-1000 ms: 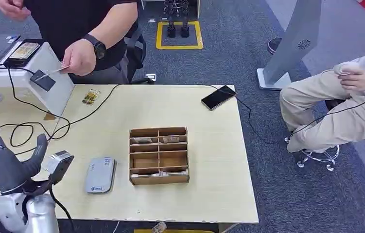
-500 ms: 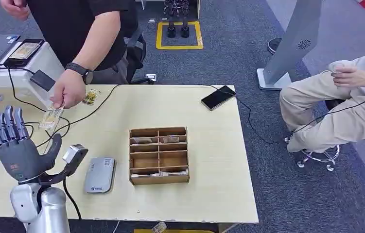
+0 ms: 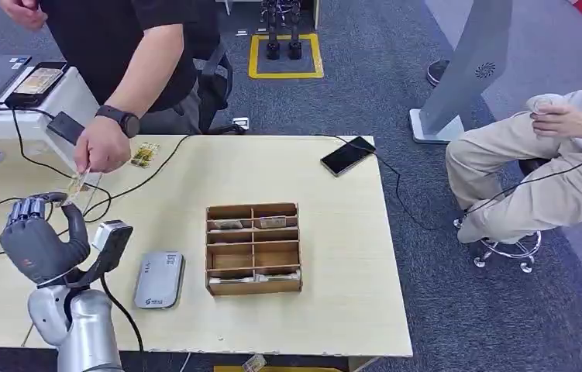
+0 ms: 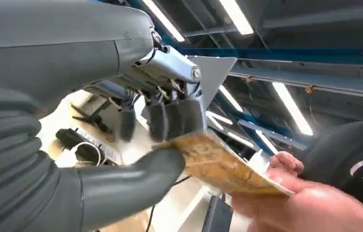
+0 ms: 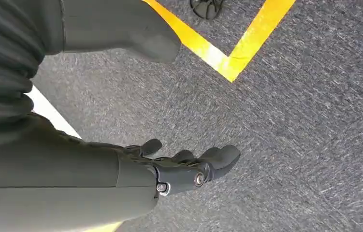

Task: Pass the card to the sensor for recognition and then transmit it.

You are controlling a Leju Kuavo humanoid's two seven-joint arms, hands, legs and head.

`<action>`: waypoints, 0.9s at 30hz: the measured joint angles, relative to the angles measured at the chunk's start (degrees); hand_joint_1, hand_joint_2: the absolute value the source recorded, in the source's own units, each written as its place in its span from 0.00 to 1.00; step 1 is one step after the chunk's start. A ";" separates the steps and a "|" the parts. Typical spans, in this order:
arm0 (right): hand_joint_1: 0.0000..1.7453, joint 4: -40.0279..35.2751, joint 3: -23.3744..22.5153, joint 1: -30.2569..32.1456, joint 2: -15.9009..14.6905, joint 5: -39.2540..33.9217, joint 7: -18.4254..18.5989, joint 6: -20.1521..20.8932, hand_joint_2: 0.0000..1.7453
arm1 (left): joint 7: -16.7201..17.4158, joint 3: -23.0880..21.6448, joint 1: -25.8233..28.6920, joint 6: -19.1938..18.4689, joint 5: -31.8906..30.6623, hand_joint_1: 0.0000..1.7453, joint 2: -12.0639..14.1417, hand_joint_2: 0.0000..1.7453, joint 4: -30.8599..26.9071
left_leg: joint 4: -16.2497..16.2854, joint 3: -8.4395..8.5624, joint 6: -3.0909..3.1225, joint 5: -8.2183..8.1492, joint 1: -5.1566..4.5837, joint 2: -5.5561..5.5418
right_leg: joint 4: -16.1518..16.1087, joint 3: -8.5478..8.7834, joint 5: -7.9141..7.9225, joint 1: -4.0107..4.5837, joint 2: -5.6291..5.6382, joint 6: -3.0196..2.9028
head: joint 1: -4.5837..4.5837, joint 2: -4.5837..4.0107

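So we're right at the handoff, basically step 1 of the job. Starting on the left of the head view, the left hand [image 3: 39, 244] has its fingers curled over and its thumb up around the near end of the card [image 3: 77, 188], while the person's hand [image 3: 101, 151] holds the far end. The left wrist view shows it better: thumb under, dark fingers [image 4: 172, 118] on top, card [image 4: 218, 164] pinched between, and the person hasn't let go yet. Moving right, the grey sensor [image 3: 159, 280] lies flat on the table [image 3: 334, 256] just beside that arm, card well above it. Next comes the cardboard organizer [image 3: 253, 248]. Scanning and passing it on are both left, I'd say. The right hand [image 5: 189, 166] hangs over the carpet, fingers loosely apart, holding nothing.
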 joint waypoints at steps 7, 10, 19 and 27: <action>0.00 0.02 0.17 -0.01 -0.04 -0.02 -0.13 0.02 1.00 | -0.15 0.09 -0.07 0.00 1.60 1.00 -0.09 1.00 0.24 | 0.00 0.00 0.00 0.00 0.00 0.00 | 0.00 0.00 0.00 0.00 0.00 0.00 | 0.00 0.00; 0.00 0.04 0.17 0.00 -0.04 -0.02 -0.13 0.02 1.00 | -0.48 0.07 -0.07 0.00 4.22 1.00 -0.09 1.00 0.24 | 0.00 0.01 0.00 0.00 0.00 0.01 | 0.00 0.00 0.00 0.00 0.00 0.00 | 0.00 0.00; 0.00 0.13 0.17 -0.03 -0.09 -0.04 0.02 -0.09 1.00 | -0.52 0.02 -0.07 0.00 8.77 1.00 -0.11 1.00 0.26 | 0.00 0.01 0.00 0.00 0.00 0.01 | 0.00 0.00 0.00 0.00 0.01 0.00 | 0.00 0.00; 0.00 0.26 0.46 -0.05 -0.13 -0.02 0.09 -0.07 1.00 | 0.15 -0.07 -0.08 0.00 7.22 1.00 -0.13 1.00 0.35 | 0.00 0.01 0.00 0.00 0.00 0.01 | 0.00 0.01 0.00 0.00 0.01 0.00 | 0.00 0.00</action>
